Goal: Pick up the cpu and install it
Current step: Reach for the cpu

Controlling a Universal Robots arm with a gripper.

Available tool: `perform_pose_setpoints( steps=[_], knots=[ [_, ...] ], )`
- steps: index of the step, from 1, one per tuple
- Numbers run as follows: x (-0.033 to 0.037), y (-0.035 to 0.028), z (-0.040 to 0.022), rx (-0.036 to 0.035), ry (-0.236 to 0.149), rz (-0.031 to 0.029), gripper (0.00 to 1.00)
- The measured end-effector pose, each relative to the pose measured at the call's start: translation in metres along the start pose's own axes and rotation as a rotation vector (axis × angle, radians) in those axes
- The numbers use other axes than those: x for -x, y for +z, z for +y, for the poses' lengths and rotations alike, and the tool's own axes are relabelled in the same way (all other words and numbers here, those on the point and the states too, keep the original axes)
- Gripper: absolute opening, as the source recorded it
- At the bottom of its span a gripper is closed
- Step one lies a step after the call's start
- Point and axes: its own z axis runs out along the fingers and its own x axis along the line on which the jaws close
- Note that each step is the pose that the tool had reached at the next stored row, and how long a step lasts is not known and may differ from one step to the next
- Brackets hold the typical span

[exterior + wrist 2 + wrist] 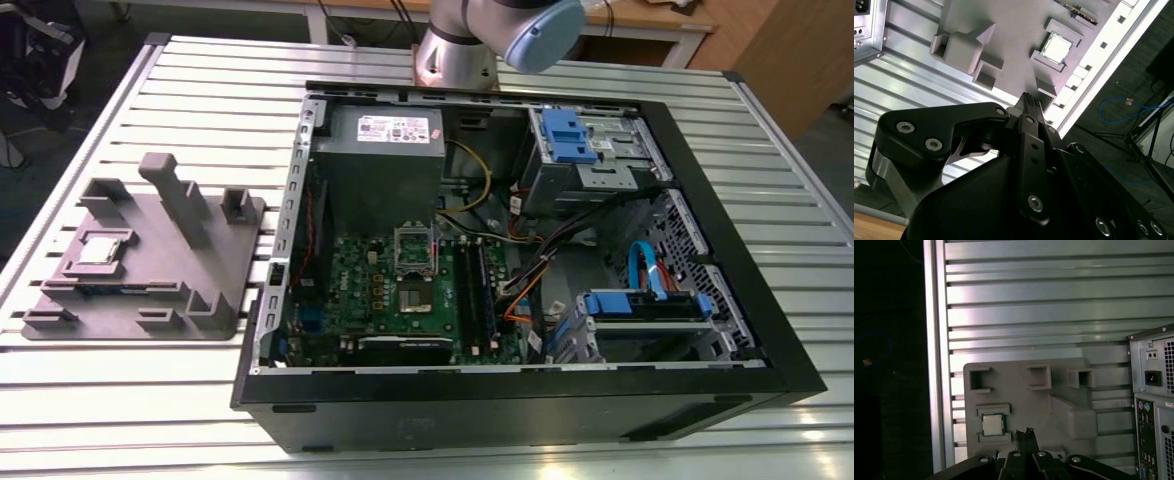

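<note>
While the cpu [104,247] lies flat in a recess of the grey fixture [200,290], on the slatted table [174,400] to the exterior view's left of the open computer case [534,400], the gripper [1031,99] stands near it but apart in both wrist views. It is clenched tight, grasping nothing.

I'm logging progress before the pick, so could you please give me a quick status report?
Hand shut and empty, apart from the cpu. It lies flat in a pocket of the grey fixture, untouched. Nothing between them.
</note>
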Motion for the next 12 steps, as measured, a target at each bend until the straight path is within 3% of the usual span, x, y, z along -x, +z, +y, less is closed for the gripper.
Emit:
perform_pose_setpoints(
  steps=[12],
  knots=[
    [-0.0042,0.0002,-0.0003,0.0,0.0,0.0,0.1]
  ],
)
